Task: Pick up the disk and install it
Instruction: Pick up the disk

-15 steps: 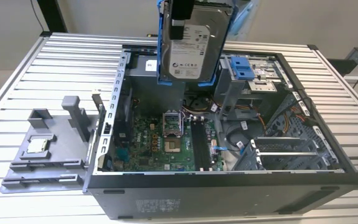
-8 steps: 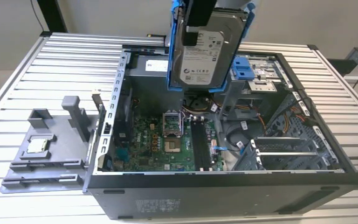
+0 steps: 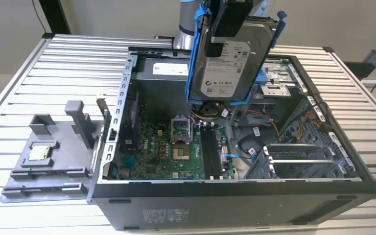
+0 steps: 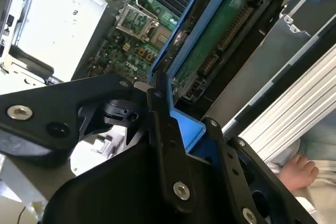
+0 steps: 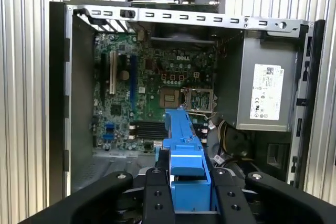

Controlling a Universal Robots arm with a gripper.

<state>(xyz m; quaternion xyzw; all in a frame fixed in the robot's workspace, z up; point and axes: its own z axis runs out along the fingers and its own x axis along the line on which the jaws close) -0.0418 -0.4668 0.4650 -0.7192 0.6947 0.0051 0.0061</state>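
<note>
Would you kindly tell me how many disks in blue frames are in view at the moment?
1. The disk is clamped roughly upright in the gripper, above the open computer case. Another could sit hidden inside the case's drive bay.

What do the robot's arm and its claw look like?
The arm is a smooth, light-grey tube with what looks like a blue joint cap. The gripper is matte black. It has two flat, straight fingers on chunky hinged links, dotted with round silver screws.
</note>
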